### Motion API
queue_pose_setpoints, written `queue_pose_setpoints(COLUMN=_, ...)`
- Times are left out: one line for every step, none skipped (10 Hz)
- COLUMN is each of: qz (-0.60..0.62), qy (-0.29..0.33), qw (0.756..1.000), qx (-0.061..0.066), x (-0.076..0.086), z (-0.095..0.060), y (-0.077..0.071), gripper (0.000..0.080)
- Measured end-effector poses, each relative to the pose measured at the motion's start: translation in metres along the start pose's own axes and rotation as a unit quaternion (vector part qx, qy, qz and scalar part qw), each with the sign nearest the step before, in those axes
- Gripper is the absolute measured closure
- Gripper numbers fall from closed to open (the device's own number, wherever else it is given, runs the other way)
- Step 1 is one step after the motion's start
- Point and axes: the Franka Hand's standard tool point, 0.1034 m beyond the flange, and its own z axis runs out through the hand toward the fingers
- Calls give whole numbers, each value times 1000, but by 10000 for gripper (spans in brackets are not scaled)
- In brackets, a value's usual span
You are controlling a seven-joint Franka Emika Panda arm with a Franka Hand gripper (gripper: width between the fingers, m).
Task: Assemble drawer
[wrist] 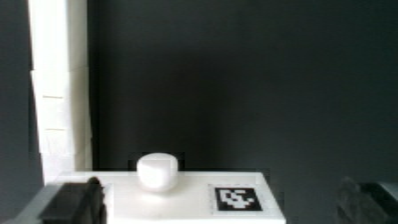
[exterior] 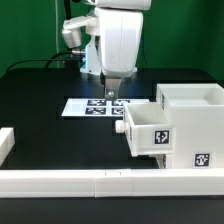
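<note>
Above the knobbed tray [exterior: 147, 130], gripper [exterior: 110, 97] spread wide, holding nothing; tray part-seated in housing [exterior: 195, 125] against front rail [exterior: 100, 181]; likely to skew and jam if pushed off-centre past knob [wrist: 157, 171].

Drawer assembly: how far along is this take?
Done: one knobbed tray sits partly in the housing, still sticking out. In hand: nothing; the hand hovers above the tray's knobbed end. Left: pushing that tray home. The second tray is not visible.

black tabletop [exterior: 40, 95] | marker board [exterior: 95, 105] flat at centre | drawer [exterior: 180, 125] beside board | white rail [exterior: 90, 181] along front edge
</note>
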Motion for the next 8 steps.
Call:
queue_pose_setpoints(qz=0, qy=1, qw=1000, qx=2, x=-1, z=3, y=-1, gripper=150)
queue_pose_setpoints(qz=-34, qy=42, qw=999, qx=-3, x=-8, z=19, y=-2, gripper=150)
queue_pose_setpoints(qz=-24, qy=56, qw=998, qx=2, x=-15, z=28, y=2, gripper=150)
queue_pose_setpoints(qz=-37, qy=78, qw=996, qx=3, x=-13, z=32, y=11, gripper=150)
queue_pose_setpoints(qz=-29, qy=107, qw=994, qx=7, x=-13, z=37, y=18, gripper=150)
queue_pose_setpoints(qz=-23, qy=122, qw=992, qx=7, x=-13, z=43, y=22, gripper=150)
queue_pose_setpoints(qz=-24, qy=128, qw=991, qx=11, x=-5, z=49, y=21, gripper=150)
queue_pose_setpoints(qz=-15, qy=130, qw=991, qx=16, x=5, z=52, y=21, gripper=150)
